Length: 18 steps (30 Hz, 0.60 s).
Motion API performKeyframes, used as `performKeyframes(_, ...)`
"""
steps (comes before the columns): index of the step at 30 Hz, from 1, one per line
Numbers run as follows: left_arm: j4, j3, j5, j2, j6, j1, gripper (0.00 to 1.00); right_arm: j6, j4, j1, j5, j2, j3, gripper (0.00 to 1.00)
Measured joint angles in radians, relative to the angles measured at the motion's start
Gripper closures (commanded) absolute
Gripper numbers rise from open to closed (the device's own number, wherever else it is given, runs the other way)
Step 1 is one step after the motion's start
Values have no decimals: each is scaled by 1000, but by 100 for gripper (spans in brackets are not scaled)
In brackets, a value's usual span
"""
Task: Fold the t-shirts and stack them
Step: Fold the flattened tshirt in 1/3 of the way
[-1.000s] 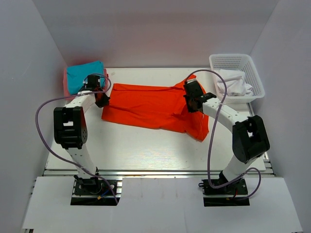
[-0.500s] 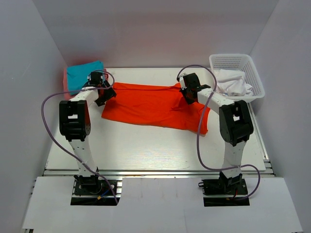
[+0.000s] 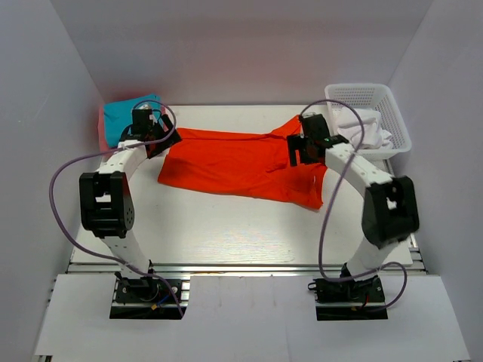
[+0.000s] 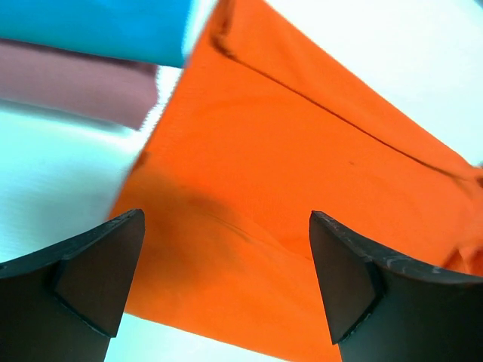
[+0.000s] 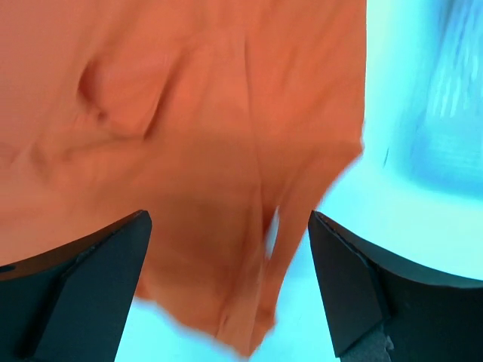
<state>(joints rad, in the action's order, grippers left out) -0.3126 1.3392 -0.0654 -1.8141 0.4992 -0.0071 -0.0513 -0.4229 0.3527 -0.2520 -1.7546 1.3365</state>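
Note:
An orange-red t-shirt lies spread across the middle of the table, folded lengthwise. My left gripper hovers open over its far left corner, the cloth lying flat below with nothing between the fingers. My right gripper stands open above the shirt's right end, whose hem shows blurred beneath. A folded teal t-shirt rests on a pink one at the far left corner. White t-shirts sit in the basket.
A white plastic mesh basket stands at the back right corner. White walls enclose the table on three sides. Purple cables loop off both arms. In the left wrist view the teal and pink cloth show beyond the orange shirt.
Both grippers have gone from shut to open, letting go of the orange-red t-shirt. The shirt's far edge was carried toward the back and now lies flatter; the right gripper has shifted slightly toward the back.

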Motion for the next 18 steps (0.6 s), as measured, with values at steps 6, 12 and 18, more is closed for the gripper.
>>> performKeyframes(6, 38, -89, -62, 22, -25, -28, 0, -135, -47, -7, 48, 248, -267, 18)
performKeyframes(12, 11, -189, -77, 19, -34, -49, 0, -191, -104, -29, 103, 254, -415, 26)
performKeyframes(18, 10, -219, -68, 16, -42, -48, 0, -204, -99, -32, 137, 256, -463, 62)
